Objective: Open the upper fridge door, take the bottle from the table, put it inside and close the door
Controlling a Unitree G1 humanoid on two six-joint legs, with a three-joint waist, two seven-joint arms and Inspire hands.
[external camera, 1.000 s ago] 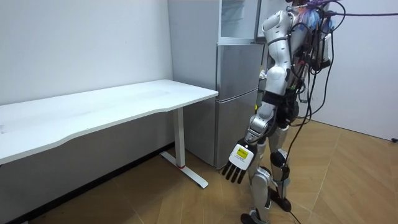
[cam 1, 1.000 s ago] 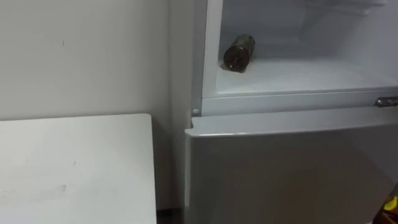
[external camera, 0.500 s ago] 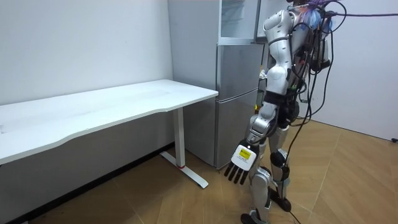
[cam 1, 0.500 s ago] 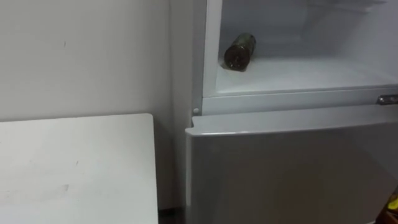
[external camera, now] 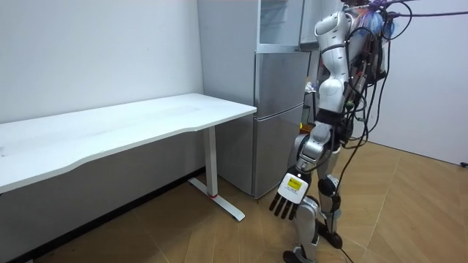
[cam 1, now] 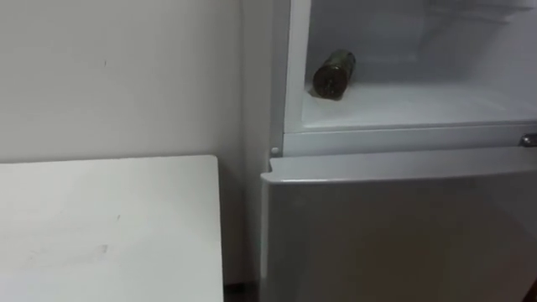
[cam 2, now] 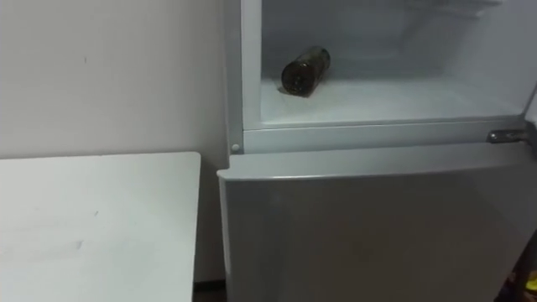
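Left hand (external camera: 290, 194) swung slightly, fingers straight, empty, dark glossy bottle (cam 1: 334, 74) lying sideways in upper fridge (cam 1: 411, 105)

bottle (cam 1: 334, 74): dark, glossy, glass-like. upper fridge lining (cam 1: 403, 102): smooth white plastic, faintly shiny. lower fridge door (cam 1: 394, 235): grey, satin, metal-look finish. hinge (cam 2: 506, 135): bright bare metal. worktop (cam 1: 101, 226): white, smooth, matt. wall (cam 1: 126, 75): matt pale paint. floor (external camera: 409, 212): wood strips, light sheen.
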